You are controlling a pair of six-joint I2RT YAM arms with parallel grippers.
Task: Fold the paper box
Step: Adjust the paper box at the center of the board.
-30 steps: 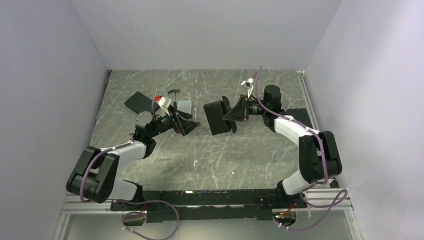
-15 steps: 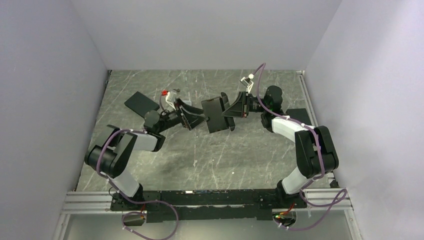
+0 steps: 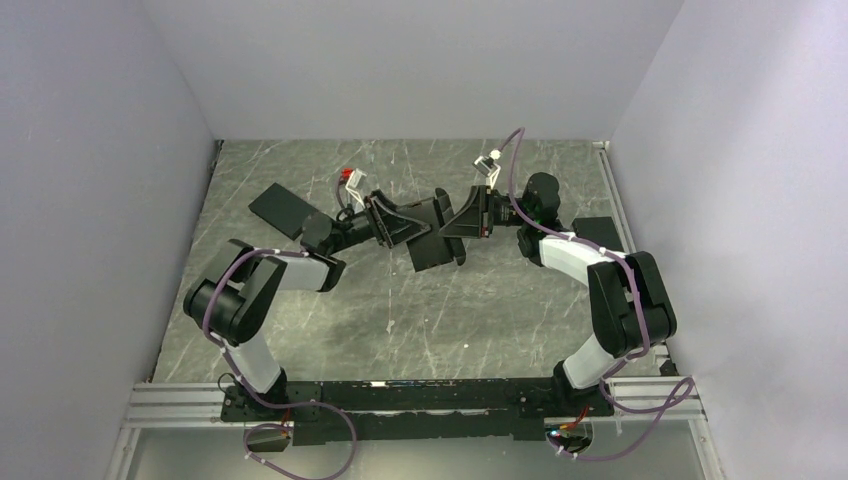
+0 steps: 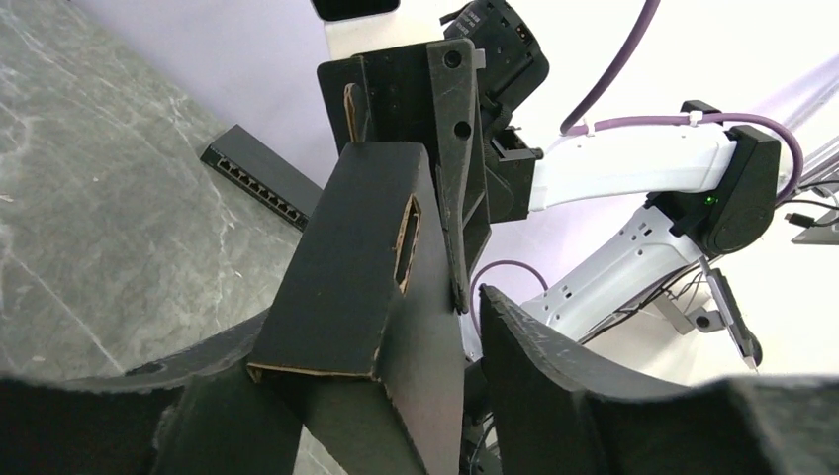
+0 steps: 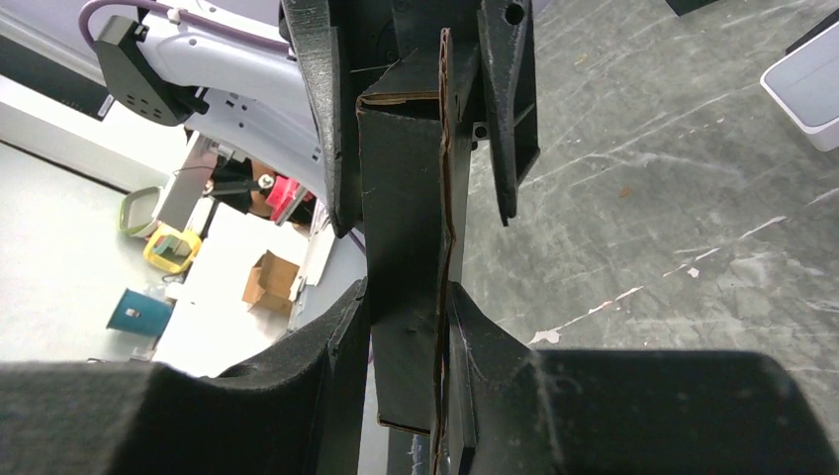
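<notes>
Change from a second ago: the left gripper [image 3: 402,222] has swung across from well apart to meet the box [image 3: 433,250], and its jaws have narrowed from full spread. The left arm's elbow has come in with it. The right gripper [image 3: 457,220] and the box sit almost where they were.

Left gripper: open, partway closed. Its fingers [image 4: 594,396] straddle one end of the box. In the left wrist view, a slit of background shows between one finger and the cardboard edge. On the other side the box corner overlaps the finger; I cannot tell if they touch. No firm grip seen.

Right gripper: clamped on the box. Its fingers [image 5: 297,396] press both faces of the folded cardboard, which runs straight out from between them toward the left gripper.

Box: held between the two grippers, which face each other tip to tip. It is partly folded, with one panel bent into a hollow sleeve and raw brown edges and a slot showing. The far part reaches out about level, well above the table [image 3: 450,320].

Outward: a slab [image 3: 283,208] lies flat on the table behind the left gripper, apart from it. A pale case [image 5: 806,89] rests on the table beyond the box, at the edge of the right wrist view.
</notes>
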